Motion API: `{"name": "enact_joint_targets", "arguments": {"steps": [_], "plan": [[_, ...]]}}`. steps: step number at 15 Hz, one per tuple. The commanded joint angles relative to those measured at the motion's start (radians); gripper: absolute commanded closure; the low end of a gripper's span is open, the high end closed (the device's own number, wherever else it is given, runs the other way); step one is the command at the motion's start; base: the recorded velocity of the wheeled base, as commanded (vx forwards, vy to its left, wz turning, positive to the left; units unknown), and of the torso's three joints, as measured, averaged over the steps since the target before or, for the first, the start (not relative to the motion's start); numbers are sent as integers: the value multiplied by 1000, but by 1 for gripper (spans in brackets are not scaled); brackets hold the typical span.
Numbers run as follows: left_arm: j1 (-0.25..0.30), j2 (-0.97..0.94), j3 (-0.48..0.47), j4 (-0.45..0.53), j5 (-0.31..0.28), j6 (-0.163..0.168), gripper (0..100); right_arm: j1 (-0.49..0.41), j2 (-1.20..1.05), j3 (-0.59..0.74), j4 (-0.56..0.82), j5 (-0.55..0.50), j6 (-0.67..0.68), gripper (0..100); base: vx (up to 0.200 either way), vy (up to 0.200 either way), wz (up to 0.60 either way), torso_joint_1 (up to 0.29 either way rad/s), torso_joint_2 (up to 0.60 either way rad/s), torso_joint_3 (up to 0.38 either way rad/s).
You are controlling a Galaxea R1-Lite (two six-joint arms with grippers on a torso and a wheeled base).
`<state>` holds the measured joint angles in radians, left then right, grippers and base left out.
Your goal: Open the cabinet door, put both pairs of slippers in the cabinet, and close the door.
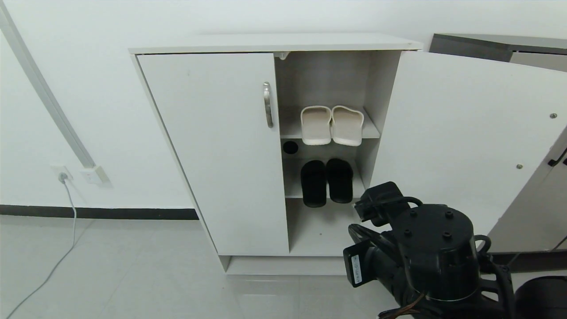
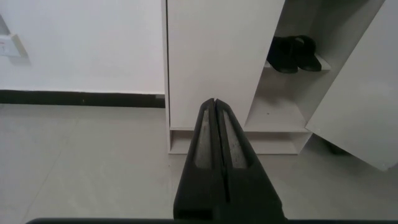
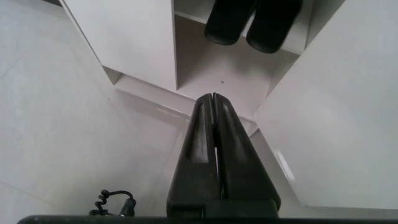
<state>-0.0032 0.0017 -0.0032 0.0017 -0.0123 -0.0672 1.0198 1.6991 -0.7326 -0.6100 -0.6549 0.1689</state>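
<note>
Cabinet (image 1: 274, 43) stood against the wall on the tiled floor (image 1: 133, 274). Open door (image 1: 465, 141) was swung wide on the robot's right; closed door (image 1: 212, 150), with its metal handle (image 1: 267, 105), covered the other half. Beige slippers (image 1: 331, 125) sat side by side on the upper shelf, heels outward. Black slippers (image 1: 327, 181) sat side by side on the shelf below, heels just over its front edge. Bottom compartment was bare.

Left gripper (image 2: 214, 102): jaws pressed together, holding nothing, low over the floor, facing the cabinet base.

Right gripper (image 3: 213, 98): jaws pressed together, holding nothing, in front of the bottom compartment, beside the open door, below the black pair
</note>
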Motion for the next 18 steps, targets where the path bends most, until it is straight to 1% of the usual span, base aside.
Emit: {"name": "enact_joint_targets", "arguments": {"steps": [1,4,7,11,18], "plan": [[0,0,0,0,0,0,100,0,8,1,-1,0,1,100,0,0,0,0,0,0],[0,0,0,0,0,0,100,0,5,-1,-1,0,0,100,0,0,0,1,-19,-9],[0,0,0,0,0,0,100,-1,1,7,-1,0,1,100,0,0,0,9,-185,-294],[0,0,0,0,0,0,100,-1,2,10,-1,0,3,100,0,0,0,40,-492,-370],[0,0,0,0,0,0,100,-3,2,10,-1,0,3,100,0,0,0,125,-463,-336]]}}
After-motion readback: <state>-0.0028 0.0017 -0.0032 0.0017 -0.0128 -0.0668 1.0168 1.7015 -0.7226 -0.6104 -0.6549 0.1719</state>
